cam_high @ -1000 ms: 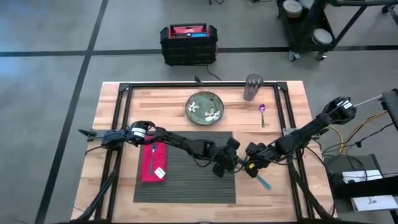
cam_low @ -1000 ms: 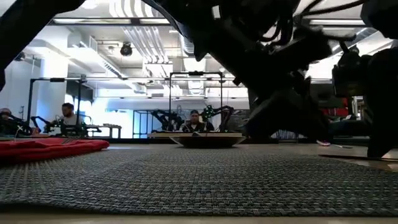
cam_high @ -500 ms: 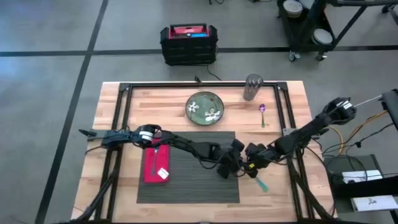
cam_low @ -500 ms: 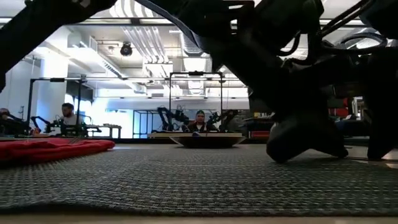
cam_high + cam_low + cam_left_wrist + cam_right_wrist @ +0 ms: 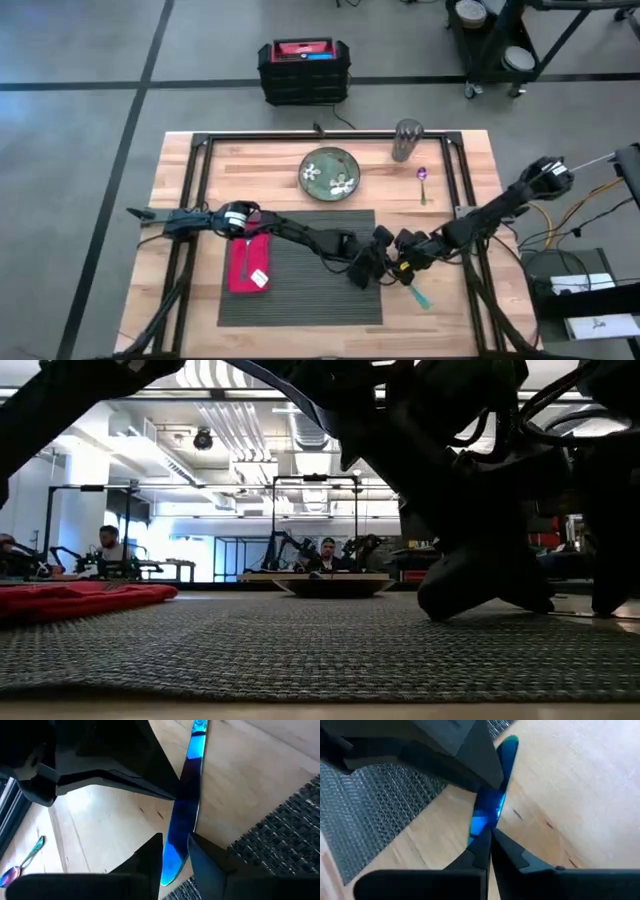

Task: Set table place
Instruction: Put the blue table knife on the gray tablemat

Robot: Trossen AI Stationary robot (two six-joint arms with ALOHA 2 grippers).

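Observation:
A shiny blue knife (image 5: 417, 293) lies slantwise just off the right edge of the dark grey ribbed placemat (image 5: 300, 270) on the wooden table (image 5: 460, 200). Both grippers meet there. My left gripper (image 5: 372, 268) reaches across the placemat and is shut on the knife's end nearest the placemat. My right gripper (image 5: 397, 264) comes from the table's right side and is shut on the knife farther along. I cannot tell whether the knife rests on the wood or hangs just above it. My left gripper has the knife's rounded end (image 5: 172, 857) nearest the placemat pinched between its two fingers (image 5: 150, 860), which point along the knife. My right gripper pinches the knife near its middle (image 5: 482, 822) between its fingertips (image 5: 502, 847), from the opposite side. The knife's other end (image 5: 422, 298) sticks out past it toward the near right.
A red napkin (image 5: 248, 264) with a fork lies on the placemat's left part. A patterned plate (image 5: 329, 172), a metal cup (image 5: 406, 140) and a spoon (image 5: 422, 184) stand at the far side. In the low view, people sit in the room behind.
My left gripper has gone toward the table's right edge and down, across the placemat, until it stands against my right gripper at the knife. My right gripper and the knife have stayed about where they were.

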